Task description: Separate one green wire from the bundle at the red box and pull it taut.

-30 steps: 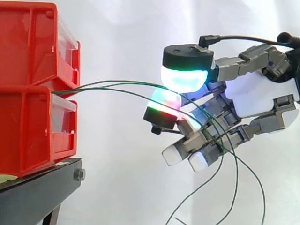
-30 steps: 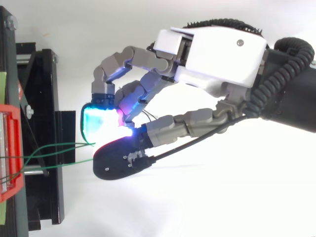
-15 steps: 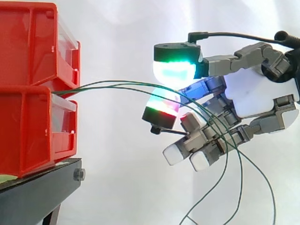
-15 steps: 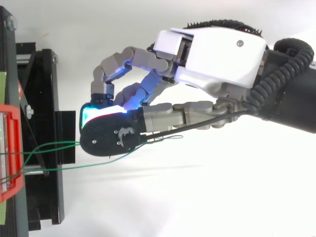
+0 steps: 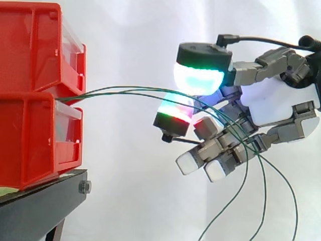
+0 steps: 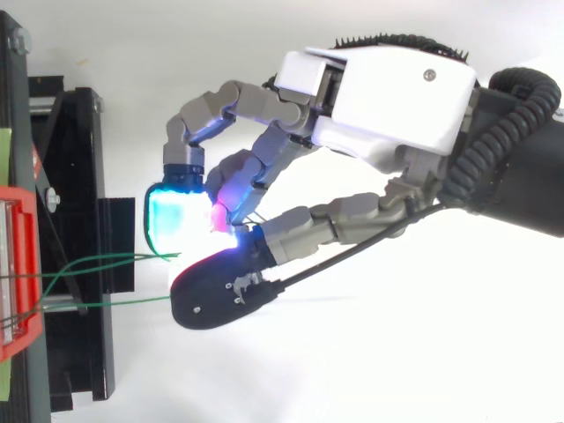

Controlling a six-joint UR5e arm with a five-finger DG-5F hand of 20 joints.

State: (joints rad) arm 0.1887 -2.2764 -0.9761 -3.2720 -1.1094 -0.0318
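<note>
Red bins [image 5: 37,125] sit stacked on a black stand [image 5: 40,206] at the left. A bundle of green wires [image 5: 125,92] emerges where the upper bin meets the lower and arches rightward in slack curves. The wires reach the hand [image 5: 278,105], cross it and hang loose below; from either view I cannot tell whether the hand grips any wire.
</note>
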